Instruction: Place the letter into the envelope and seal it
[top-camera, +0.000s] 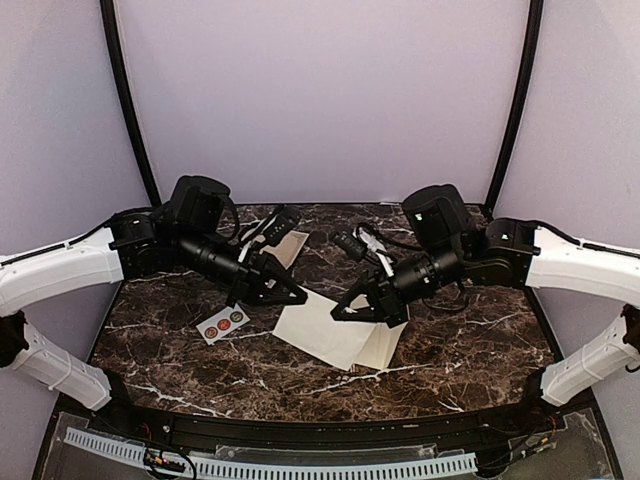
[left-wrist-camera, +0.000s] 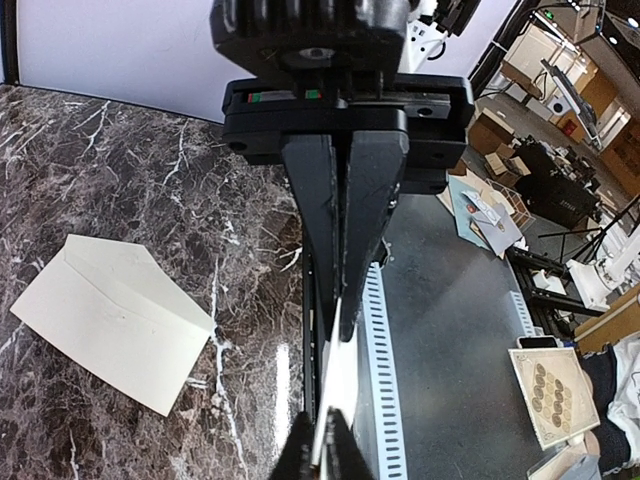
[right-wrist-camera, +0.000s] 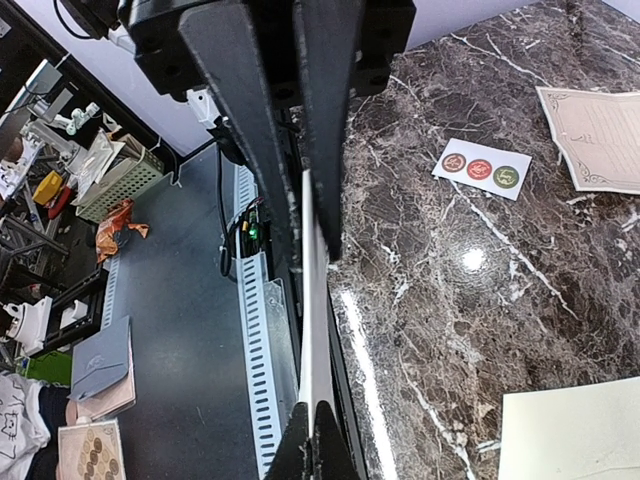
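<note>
The dark marble surface (top-camera: 170, 365) carries the envelope (left-wrist-camera: 110, 325) flat, a little right of centre and toward the near edge. Its long axis slants across the surface, square to no edge. Over it is the letter (right-wrist-camera: 313, 300), a pale sheet pinched at opposite sides. The left end effector (top-camera: 295, 297) has its jaws together on one edge, and the right end effector (top-camera: 340, 313) is clamped on the other. The envelope seems to lie partly under the sheet on the right arm's side, so that arm is nearer. I judge insertion turns on lining the sheet's leading edge up with the envelope's mouth.
</note>
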